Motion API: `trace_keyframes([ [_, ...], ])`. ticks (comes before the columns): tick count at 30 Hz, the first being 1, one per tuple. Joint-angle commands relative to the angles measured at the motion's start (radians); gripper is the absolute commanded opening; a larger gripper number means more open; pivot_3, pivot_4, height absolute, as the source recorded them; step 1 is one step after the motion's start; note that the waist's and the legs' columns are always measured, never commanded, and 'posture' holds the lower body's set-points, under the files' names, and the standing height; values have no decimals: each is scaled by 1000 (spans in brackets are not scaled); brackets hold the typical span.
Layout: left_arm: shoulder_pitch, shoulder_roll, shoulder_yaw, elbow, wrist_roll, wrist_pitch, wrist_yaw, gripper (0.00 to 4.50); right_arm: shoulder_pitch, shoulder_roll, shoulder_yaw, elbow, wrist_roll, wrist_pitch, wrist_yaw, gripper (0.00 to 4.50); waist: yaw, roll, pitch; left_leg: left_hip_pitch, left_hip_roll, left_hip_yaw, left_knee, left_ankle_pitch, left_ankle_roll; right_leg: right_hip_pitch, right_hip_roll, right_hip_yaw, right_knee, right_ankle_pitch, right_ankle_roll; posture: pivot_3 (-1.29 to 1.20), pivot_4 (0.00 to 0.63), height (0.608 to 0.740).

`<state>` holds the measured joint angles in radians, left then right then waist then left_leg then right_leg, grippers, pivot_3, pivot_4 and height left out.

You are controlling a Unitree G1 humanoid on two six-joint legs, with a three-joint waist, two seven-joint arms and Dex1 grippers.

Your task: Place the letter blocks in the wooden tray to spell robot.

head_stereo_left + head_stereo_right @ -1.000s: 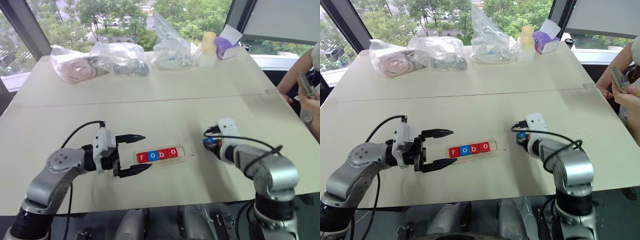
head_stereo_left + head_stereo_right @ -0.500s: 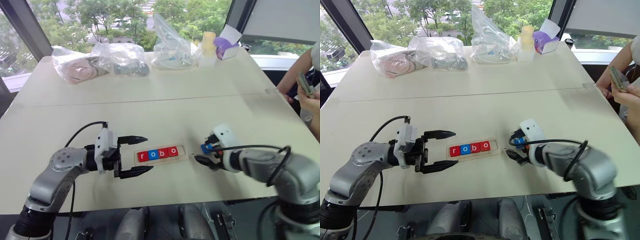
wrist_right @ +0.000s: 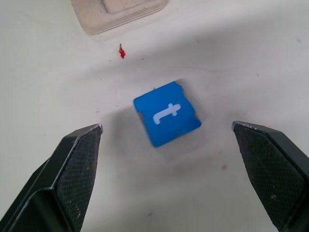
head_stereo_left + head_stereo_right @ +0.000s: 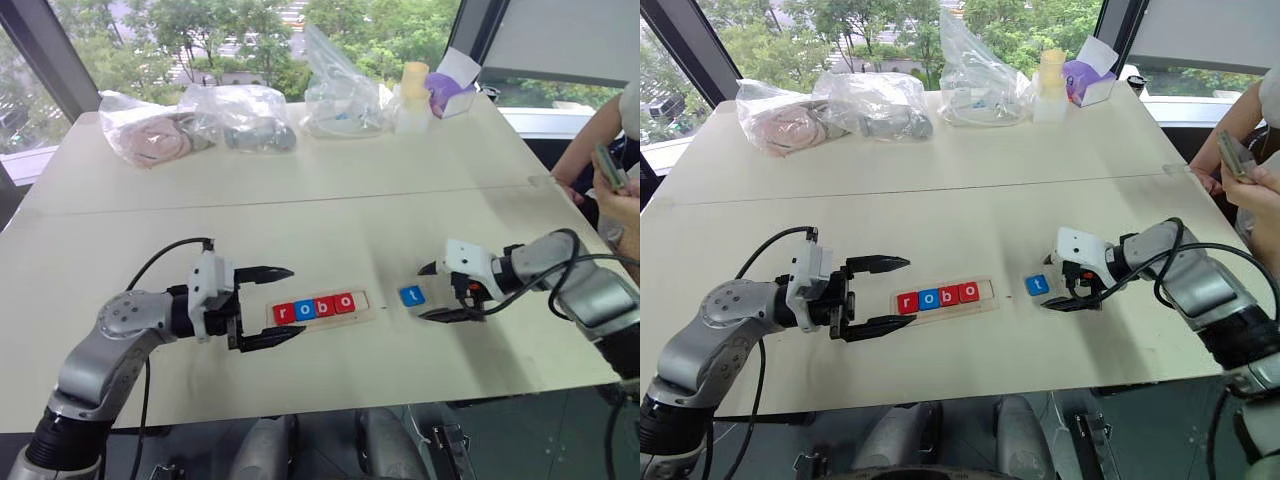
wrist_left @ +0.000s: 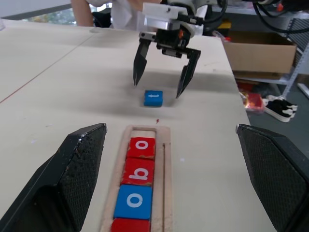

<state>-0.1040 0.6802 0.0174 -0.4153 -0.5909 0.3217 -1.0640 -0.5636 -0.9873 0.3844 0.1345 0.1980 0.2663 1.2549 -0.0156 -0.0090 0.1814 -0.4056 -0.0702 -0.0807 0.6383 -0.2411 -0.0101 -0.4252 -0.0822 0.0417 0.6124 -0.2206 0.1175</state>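
The wooden tray (image 4: 364, 300) lies near the table's front edge. It holds a red r (image 4: 284, 313), a blue o (image 4: 305, 309), a red b (image 4: 325, 305) and a red o (image 4: 345, 301), and its right end slot is bare. A blue t block (image 4: 411, 296) lies flat on the table just right of the tray. My right gripper (image 4: 429, 293) is open, its tips either side of the t block's right edge and apart from it. My left gripper (image 4: 294, 302) is open and level, astride the tray's left end. The left wrist view looks down the tray (image 5: 166, 145) to the t block (image 5: 153, 98).
Clear plastic bags (image 4: 235, 115), a pale bottle (image 4: 416, 95) and a purple box (image 4: 450, 90) stand along the table's far side. A person's hands holding a phone (image 4: 612, 170) are at the right edge. A tiny red speck (image 3: 121, 50) lies between tray and t block.
My right gripper was shut on the blue t block; it has opened and left the block on the table. Its arm swung out to the right and the wrist rolled. The left arm kept still.
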Motion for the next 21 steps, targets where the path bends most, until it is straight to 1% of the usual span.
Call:
trace_keyframes([
  [1,10,15,35,-44,-18,1,9,4500,-39,40,0,95,-48,-93,61,4455,2,0,0,0,0,0,0,0,0,0,0,0,0,0,0,0,150,740],
  [4,20,21,45,-50,-20,2,11,4500,-48,68,-11,131,-67,-133,101,4455,4,0,0,0,0,0,0,0,0,0,-1,0,0,0,0,0,150,740],
  [9,24,27,57,-58,-31,11,21,4500,-47,98,-18,174,-115,-212,118,4455,3,0,0,0,0,-1,0,0,0,0,0,0,0,0,-1,0,150,740],
  [10,24,28,58,-58,-33,12,21,4500,-46,101,-21,181,-120,-222,121,3951,2,0,0,0,0,-1,0,0,0,0,0,0,1,0,-1,0,150,740],
  [11,23,29,59,-58,-33,14,21,4500,-47,106,-25,189,-123,-230,122,3683,2,0,0,0,0,-1,0,0,0,0,0,0,1,0,-1,0,150,740],
  [13,22,29,61,-56,-33,16,21,4500,-51,116,-35,199,-124,-236,124,2782,1,0,0,1,0,0,0,0,0,0,0,0,1,0,-1,0,150,740],
  [16,20,29,61,-59,-32,19,23,4500,-58,129,-48,193,-118,-234,126,1244,2,0,0,1,0,-1,0,0,-1,0,0,0,1,1,-1,0,150,740],
  [17,19,29,61,-59,-32,21,23,4500,-59,135,-53,180,-119,-238,121,1155,2,0,0,1,0,-1,0,0,-1,1,0,0,1,1,-2,0,150,740],
  [21,29,39,65,-70,-39,27,14,4500,-79,176,-70,86,-124,-217,86,1157,-2,0,0,1,0,0,0,0,-1,0,0,0,2,1,-2,0,150,740],
])
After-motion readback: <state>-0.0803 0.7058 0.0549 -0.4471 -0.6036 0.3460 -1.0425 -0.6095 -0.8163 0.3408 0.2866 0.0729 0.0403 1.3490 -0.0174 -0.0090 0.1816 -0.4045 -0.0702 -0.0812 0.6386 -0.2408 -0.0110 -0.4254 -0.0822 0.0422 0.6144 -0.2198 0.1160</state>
